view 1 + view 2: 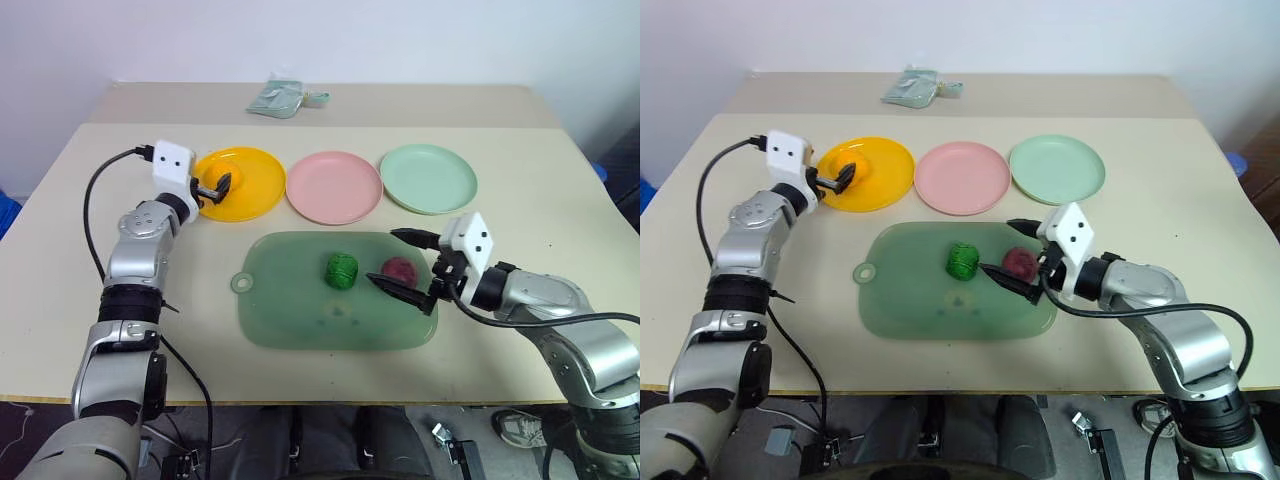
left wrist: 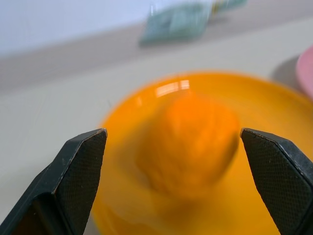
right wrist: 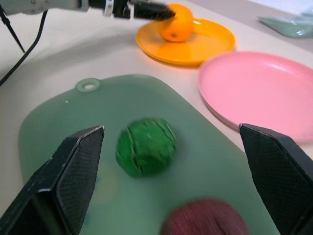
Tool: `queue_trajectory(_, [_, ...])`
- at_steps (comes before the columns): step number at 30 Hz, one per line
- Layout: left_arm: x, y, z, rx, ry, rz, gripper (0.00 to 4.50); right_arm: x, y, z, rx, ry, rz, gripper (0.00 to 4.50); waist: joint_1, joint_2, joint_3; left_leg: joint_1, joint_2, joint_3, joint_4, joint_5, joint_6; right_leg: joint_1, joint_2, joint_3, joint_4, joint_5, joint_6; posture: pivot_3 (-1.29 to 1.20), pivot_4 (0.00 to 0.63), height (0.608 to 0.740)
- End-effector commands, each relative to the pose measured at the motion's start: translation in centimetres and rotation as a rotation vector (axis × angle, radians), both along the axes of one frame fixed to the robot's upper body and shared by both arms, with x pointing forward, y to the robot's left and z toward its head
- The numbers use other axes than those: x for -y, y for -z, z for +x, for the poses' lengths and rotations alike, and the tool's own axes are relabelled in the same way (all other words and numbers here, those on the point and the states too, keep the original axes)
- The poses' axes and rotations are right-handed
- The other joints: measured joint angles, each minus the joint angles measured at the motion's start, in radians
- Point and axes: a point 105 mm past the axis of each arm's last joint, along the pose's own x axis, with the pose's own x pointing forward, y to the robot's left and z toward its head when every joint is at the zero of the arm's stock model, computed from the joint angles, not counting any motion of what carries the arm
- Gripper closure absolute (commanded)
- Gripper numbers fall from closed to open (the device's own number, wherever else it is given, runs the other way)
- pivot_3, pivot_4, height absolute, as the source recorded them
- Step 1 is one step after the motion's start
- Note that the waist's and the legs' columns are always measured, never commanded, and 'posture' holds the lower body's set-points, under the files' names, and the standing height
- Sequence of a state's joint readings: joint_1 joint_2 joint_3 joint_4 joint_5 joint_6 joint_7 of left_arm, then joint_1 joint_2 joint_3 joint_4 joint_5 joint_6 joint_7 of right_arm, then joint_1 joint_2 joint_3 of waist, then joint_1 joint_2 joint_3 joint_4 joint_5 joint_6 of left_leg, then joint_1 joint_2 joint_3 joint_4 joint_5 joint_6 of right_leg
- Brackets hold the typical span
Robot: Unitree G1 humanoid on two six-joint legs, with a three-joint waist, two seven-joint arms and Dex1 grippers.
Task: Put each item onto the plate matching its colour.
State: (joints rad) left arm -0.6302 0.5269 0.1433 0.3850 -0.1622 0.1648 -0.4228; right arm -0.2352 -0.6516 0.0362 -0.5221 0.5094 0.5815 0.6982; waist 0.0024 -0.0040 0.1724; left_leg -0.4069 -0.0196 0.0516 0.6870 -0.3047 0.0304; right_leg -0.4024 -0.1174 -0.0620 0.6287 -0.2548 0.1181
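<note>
The orange ball (image 2: 188,142) rests on the yellow-orange plate (image 1: 255,175). My left gripper (image 1: 220,186) is level over that plate, open, one finger on each side of the ball without touching it. The dark green textured ball (image 1: 342,270) and the dark red ball (image 1: 400,268) lie side by side on the translucent green board (image 1: 290,310). At the board's right end my right gripper (image 1: 381,257) is open, pointing left, with the red ball just inside its spread fingers. The pink plate (image 1: 334,187) and the mint green plate (image 1: 428,178) are bare.
The three plates stand in a row just behind the board. A pale green packet (image 1: 280,98) lies at the far edge of the table. A black cable (image 1: 95,195) loops beside my left arm.
</note>
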Motion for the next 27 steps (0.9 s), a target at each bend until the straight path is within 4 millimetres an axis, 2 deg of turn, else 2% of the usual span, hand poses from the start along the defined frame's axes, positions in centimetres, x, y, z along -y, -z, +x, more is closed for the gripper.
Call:
queue_trajectory(1, [0.6,-1.3,-4.0,0.063,0.170,0.138,0.03,-2.3,0.1,0.8,0.078,-0.022,-0.062,0.00,-0.014,0.000,-0.001,0.000,0.001,0.001,0.000,0.000,0.000,-0.002,0.000,0.000,0.000,0.000,0.000,0.00,0.150,0.740])
queue_trajectory(2, [1.1,-0.9,-5.1,0.044,0.233,0.125,0.03,-2.5,0.5,1.3,0.080,-0.008,-0.082,0.00,-0.013,0.000,-0.001,0.000,0.000,0.001,-0.001,0.000,-0.001,-0.002,-0.001,0.000,0.001,0.000,0.000,0.00,0.150,0.740])
queue_trajectory(5, [4.2,1.5,-10.3,-0.068,0.506,0.125,0.03,-3.3,2.1,2.1,0.055,-0.011,-0.150,0.00,-0.012,-0.001,-0.001,0.000,-0.001,0.000,0.000,0.000,-0.001,-0.001,-0.002,0.000,0.000,0.000,0.000,0.00,0.150,0.740])
queue_trajectory(7, [5.1,2.7,-12.2,-0.137,0.576,0.121,0.03,-3.5,2.5,2.4,0.045,-0.014,-0.172,0.00,-0.008,-0.001,-0.001,-0.001,-0.001,0.000,0.000,0.000,0.000,-0.002,-0.002,0.000,0.000,0.000,0.000,0.00,0.150,0.740])
queue_trajectory(14, [7.2,4.0,-15.4,-0.206,0.677,0.094,0.03,-4.0,3.4,4.0,0.019,0.034,-0.204,0.00,-0.004,0.000,-0.001,0.000,-0.001,-0.001,0.000,0.000,-0.001,-0.002,-0.001,0.000,-0.001,0.000,-0.001,0.00,0.150,0.740])
queue_trajectory(17, [7.7,4.1,-15.6,-0.209,0.685,0.090,0.00,-4.6,3.2,3.9,0.005,0.014,-0.186,0.87,0.001,0.000,-0.001,0.000,-0.001,-0.001,0.000,0.000,-0.001,-0.003,-0.001,0.000,0.000,0.000,-0.001,0.00,0.150,0.740])
queue_trajectory(22, [8.1,4.2,-15.6,-0.209,0.692,0.085,0.00,-5.4,1.8,3.4,0.020,-0.007,-0.137,3.25,0.002,0.000,-0.001,0.000,-0.001,-0.001,0.000,0.000,-0.001,-0.003,-0.001,0.000,0.000,0.000,-0.001,0.00,0.150,0.740])
queue_trajectory(26, [8.2,4.2,-15.6,-0.209,0.695,0.084,0.00,-5.5,0.6,3.3,0.037,-0.008,-0.108,3.25,0.003,0.000,-0.001,0.000,-0.001,-0.001,0.000,0.000,-0.001,-0.003,-0.001,0.000,0.000,0.000,-0.001,0.00,0.150,0.740])
queue_trajectory(27, [8.3,4.3,-15.6,-0.209,0.698,0.083,0.00,-5.1,-0.6,4.2,0.054,0.037,-0.074,3.25,0.002,0.000,-0.001,0.000,-0.001,-0.001,0.000,0.000,-0.001,-0.003,-0.001,0.000,0.000,0.000,-0.001,0.00,0.150,0.740])
